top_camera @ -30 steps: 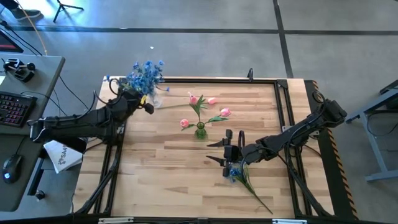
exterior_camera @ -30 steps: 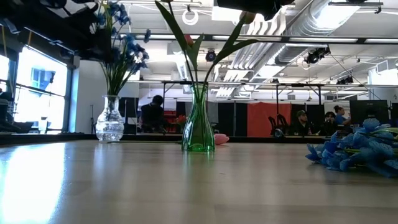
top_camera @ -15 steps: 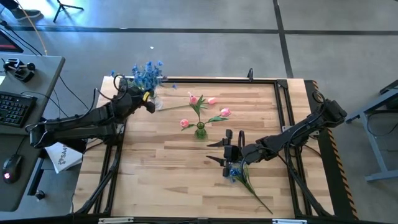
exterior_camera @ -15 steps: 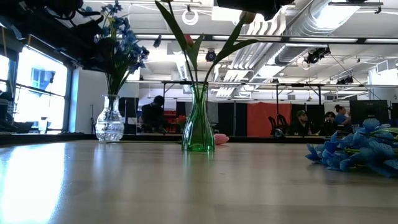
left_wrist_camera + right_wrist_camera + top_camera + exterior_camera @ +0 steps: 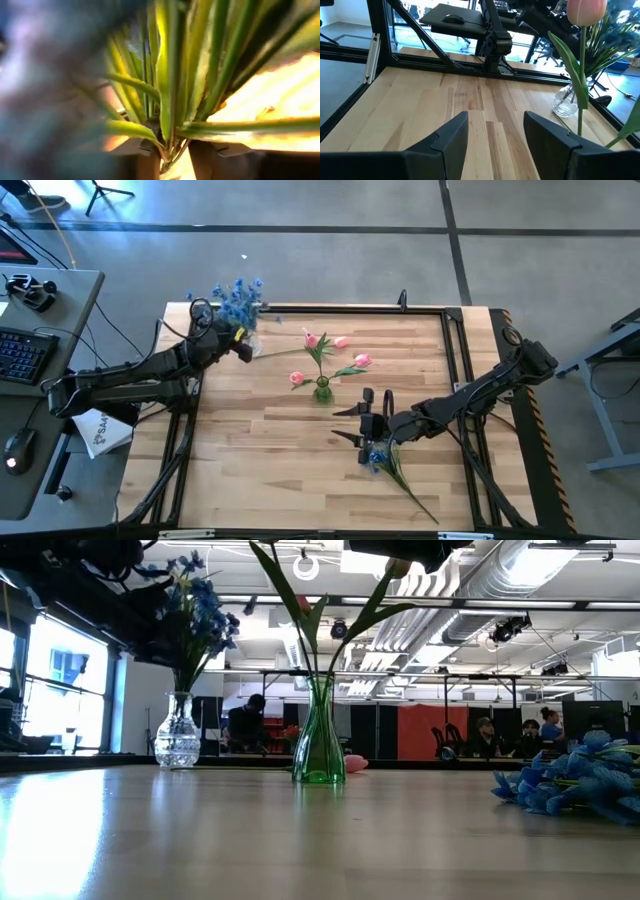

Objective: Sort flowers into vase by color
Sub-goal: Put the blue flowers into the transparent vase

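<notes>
Currently: left gripper at the clear glass vase; its grip state cannot be told.
Blue blossom sprays stand in that vase; right gripper parted, empty, above a loose blue spray lying on the wooden table.

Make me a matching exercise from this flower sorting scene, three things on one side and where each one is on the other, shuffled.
Things:
1. blue flowers
2. tulips
3. loose blue spray

Places:
A. lying flat on the table
B. in the green vase
C. in the clear vase

Pairs: 1-C, 2-B, 3-A
</notes>
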Robot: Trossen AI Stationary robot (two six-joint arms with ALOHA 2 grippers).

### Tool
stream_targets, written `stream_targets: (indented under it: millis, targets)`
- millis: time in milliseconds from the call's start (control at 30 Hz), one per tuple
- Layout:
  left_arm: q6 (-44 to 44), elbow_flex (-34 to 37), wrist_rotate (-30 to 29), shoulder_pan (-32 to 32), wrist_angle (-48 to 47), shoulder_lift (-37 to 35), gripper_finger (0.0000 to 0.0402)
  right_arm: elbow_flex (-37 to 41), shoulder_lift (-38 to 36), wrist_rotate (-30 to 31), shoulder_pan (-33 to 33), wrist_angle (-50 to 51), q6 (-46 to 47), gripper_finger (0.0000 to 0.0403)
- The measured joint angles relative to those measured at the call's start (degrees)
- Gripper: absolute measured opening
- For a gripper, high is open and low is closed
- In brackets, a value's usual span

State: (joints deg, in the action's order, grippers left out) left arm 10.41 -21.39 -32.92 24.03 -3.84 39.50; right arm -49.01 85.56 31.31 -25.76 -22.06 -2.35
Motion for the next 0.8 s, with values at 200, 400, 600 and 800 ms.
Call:
stream_targets:
  millis: [200,400,600,800]
  targets:
    - [0.42,-4.43,5.36,0.01,-9.52,-0.50,0.0132,0.00,0.00,0.00,0.01,0.00,0.07,0.0188]
    - [0.99,-12.78,10.75,0.00,-23.15,-0.50,0.0160,0.00,0.00,0.00,0.00,0.02,0.07,0.0188]
    - [-0.02,-18.83,13.57,0.00,-31.97,-0.50,0.0166,0.00,0.00,0.02,0.02,0.10,0.07,0.0188]
    - [0.94,-21.84,13.77,-0.02,-34.57,-0.88,0.0164,0.00,0.00,0.02,0.02,0.94,1.05,0.0188]
